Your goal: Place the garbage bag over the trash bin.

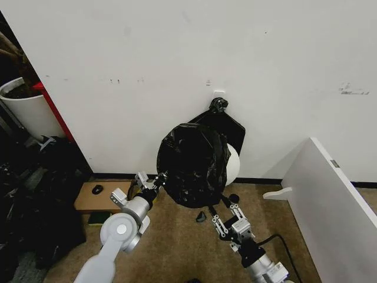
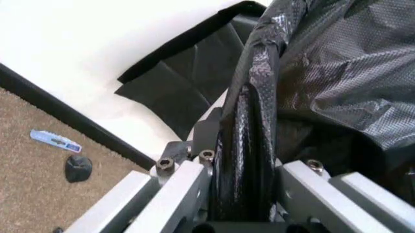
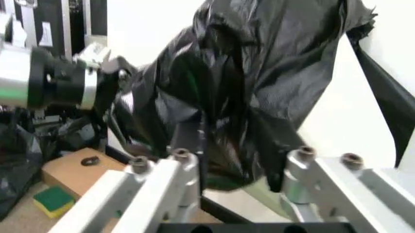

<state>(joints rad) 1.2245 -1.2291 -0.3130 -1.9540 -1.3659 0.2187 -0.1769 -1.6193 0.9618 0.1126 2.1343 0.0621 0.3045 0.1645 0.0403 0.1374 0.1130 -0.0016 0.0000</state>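
Gripping one crinkled garbage bag (image 1: 193,164), the left gripper (image 1: 159,179) has its jaws clamped on the bag's left edge, near the wall. The bag covers most of the single white trash bin (image 1: 234,165), which appears upright, its long axis about vertical. The right gripper (image 1: 222,207), jaws spread, sits at the bag's lower edge.
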